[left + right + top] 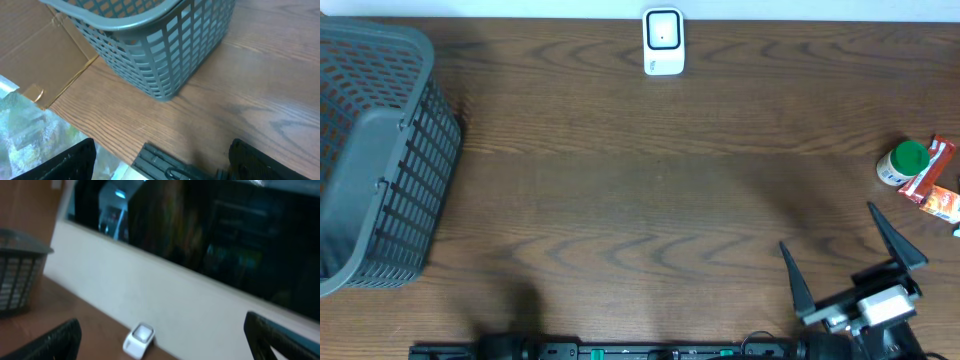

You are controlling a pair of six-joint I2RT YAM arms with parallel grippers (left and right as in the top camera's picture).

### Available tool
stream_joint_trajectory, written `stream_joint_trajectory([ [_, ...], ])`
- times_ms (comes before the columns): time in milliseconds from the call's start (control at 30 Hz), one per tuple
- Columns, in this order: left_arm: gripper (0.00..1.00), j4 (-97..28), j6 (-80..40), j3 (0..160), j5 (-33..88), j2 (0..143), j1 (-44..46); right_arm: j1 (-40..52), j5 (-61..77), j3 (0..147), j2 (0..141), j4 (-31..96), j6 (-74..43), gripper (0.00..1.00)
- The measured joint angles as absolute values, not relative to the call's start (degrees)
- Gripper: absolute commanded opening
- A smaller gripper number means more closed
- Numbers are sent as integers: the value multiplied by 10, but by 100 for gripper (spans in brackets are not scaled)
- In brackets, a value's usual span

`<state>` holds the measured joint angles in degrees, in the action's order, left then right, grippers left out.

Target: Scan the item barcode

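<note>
From overhead, the table (650,190) is mostly bare wood through the middle, so there's loads of room to move there. A gray basket (375,150) hugs the left edge and the white scanner (663,42) sits at the back edge, dead center, its long side running front to back. The stuff to scan is bunched at the far right edge: a bottle (902,163) with a green cap that looks upright, though I can't say for sure. A red packet (932,170) touches it, with its long axis slanting from upper right to lower left, and an orange packet (942,203) sits just beside that. The right gripper (825,223) is near the front right corner with its jaws spread wide and nothing in them, close to those items but clear of them. In the left wrist view, the left gripper (160,165) is also released and empty. It looks at the basket's corner (165,45) by the table's left edge, with cardboard (45,55) on the floor beyond. The right wrist view is blurry: scanner (139,340) against the wall (165,295), basket far left.
</note>
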<state>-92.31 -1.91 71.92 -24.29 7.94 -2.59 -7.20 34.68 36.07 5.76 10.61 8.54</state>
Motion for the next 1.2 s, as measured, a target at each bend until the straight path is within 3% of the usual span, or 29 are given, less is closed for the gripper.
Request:
stream_joint_trajectory([
  [633,86,-923,-19,719,-243,79,-26,-42,134,40,7,-149,31,99],
  [1200,86,-923,-19,719,-243,79,-26,-40,68,4,7,36,25,99],
])
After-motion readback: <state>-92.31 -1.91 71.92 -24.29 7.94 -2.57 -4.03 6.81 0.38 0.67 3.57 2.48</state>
